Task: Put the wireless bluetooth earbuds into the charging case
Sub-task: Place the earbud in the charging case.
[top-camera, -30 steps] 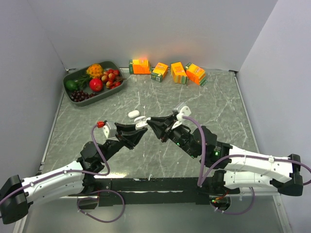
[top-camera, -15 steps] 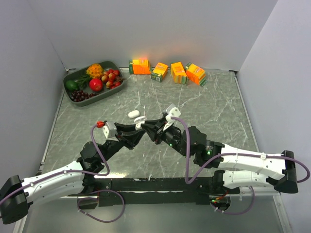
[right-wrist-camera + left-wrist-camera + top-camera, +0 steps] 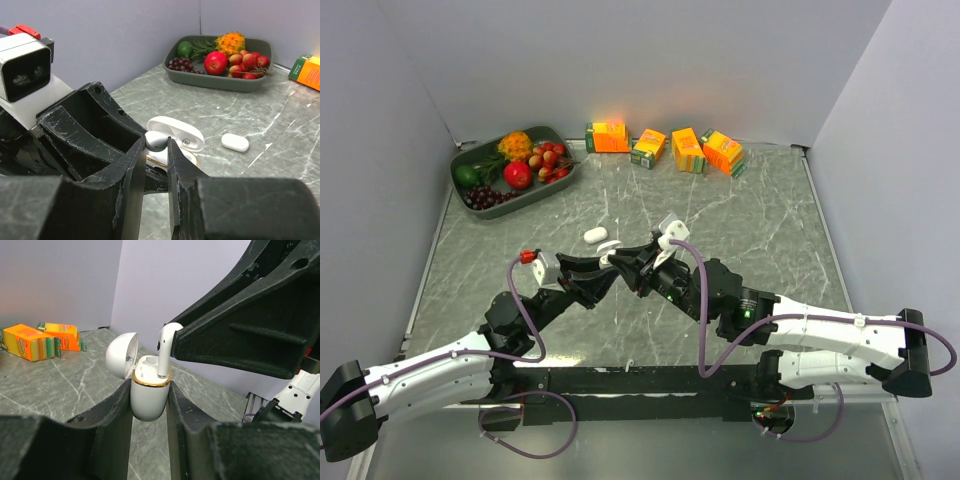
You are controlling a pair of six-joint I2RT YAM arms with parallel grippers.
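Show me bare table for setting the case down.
Free: the marble between the juice cartons and the right gripper; also the strip in front of the fruit tray. Crowded: mid-table, where the left gripper holds the charging case, the right an earbud, a white piece beside.

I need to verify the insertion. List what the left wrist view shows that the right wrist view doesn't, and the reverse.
Left wrist only: the earbud with its stem entering a slot of the charging case, and the left gripper clamping the case's body. Right wrist only: the fruit tray and a small white oval piece on the table. Both: the open case and the earbud pinched in the right gripper.
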